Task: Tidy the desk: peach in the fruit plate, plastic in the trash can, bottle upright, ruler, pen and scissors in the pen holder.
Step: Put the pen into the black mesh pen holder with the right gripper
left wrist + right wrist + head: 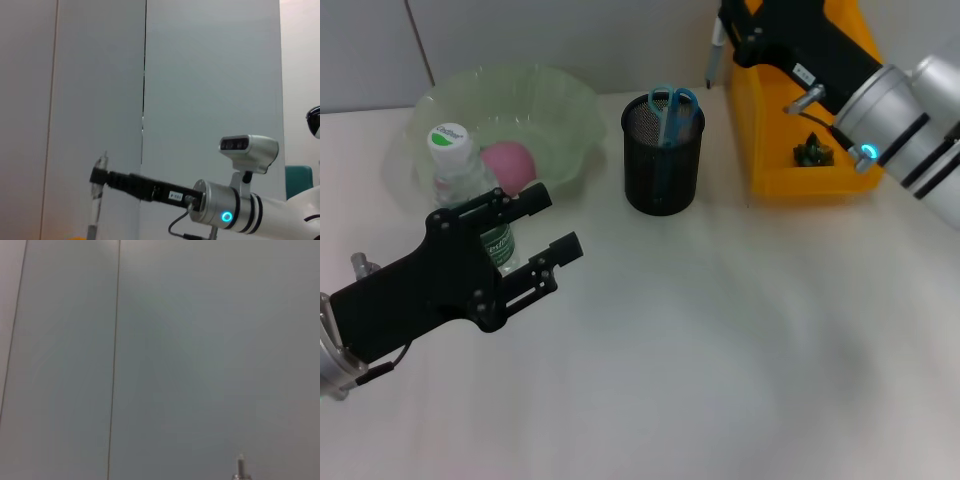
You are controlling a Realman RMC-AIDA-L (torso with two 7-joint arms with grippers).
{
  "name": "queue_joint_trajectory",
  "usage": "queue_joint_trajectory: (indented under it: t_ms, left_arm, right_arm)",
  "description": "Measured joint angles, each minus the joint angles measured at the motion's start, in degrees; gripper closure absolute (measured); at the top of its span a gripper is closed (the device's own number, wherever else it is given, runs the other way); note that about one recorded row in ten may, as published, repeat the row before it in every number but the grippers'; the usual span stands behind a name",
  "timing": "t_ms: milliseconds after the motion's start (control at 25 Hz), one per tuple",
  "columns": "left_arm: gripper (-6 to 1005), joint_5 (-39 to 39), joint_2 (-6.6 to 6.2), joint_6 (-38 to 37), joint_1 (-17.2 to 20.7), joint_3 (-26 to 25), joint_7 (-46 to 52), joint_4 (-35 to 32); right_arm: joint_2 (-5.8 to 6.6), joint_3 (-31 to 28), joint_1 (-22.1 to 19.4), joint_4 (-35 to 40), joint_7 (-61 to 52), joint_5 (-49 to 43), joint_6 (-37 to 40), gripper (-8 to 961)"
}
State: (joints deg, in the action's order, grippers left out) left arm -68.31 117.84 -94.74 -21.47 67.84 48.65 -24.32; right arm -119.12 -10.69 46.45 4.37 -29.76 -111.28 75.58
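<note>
Head view: right end effector (723, 35) holds pen (715, 55) upright

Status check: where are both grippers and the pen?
Right gripper shut on pen, raised between pen holder and trash can. Left gripper open beside upright bottle. Nothing blocking.

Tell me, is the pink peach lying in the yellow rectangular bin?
No, the pink peach lies in the pale green wavy-rimmed bowl.

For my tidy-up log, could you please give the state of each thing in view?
bottle: upright
peach: in fruit plate
scissors: in pen holder
pen: held by right gripper, near trash can
left gripper: open, by the bottle
</note>
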Motion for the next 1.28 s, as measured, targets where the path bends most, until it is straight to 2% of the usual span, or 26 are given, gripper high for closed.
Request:
queue_joint_trajectory:
  t_ms: [320, 400, 560, 680, 840, 1040, 1200, 1280]
  left_arm:
    - [416, -1.35, -0.45, -0.11, -0.59, 0.29, 0.94, -0.90]
    - [416, -4.62, -0.94, -0.13, -0.96, -0.01, 2.00, -1.17]
    - [416, -5.51, -1.13, -0.14, -1.08, -0.02, 2.57, -1.22]
    - [415, -9.35, -1.85, 0.19, -1.50, -0.11, 4.11, -1.38]
    - [415, -10.30, -1.99, 0.68, -1.67, -0.04, 4.84, -1.46]
    - [415, -10.34, -2.00, 1.05, -1.54, 0.20, 4.87, -1.52]
    - [415, -10.35, -2.02, 1.28, -1.35, -0.04, 4.87, -1.55]
    - [415, -10.35, -2.11, 1.49, -1.29, -0.05, 4.86, -1.56]
  right_arm:
    - [-0.04, 3.30, 1.83, -1.96, -0.17, -0.12, -6.56, 694]
    - [-0.09, 4.43, 2.47, -2.83, -0.17, -0.14, -8.82, 688]
    - [-0.14, 4.62, 2.79, -3.52, -0.15, -0.16, -10.32, 677]
    - [-0.19, 4.67, 3.10, -4.15, -0.15, -0.16, -12.36, 668]
    - [-0.23, 5.76, 3.14, -4.99, 0.11, -0.27, -14.17, 657]
    - [-0.25, 6.51, 1.05, -5.20, -0.10, -0.24, -10.96, 642]
    - [0.13, 6.54, -2.59, -3.42, -2.49, -0.08, -1.96, 631]
    - [0.17, 6.58, -3.51, -1.92, -4.63, -0.10, 0.37, 573]
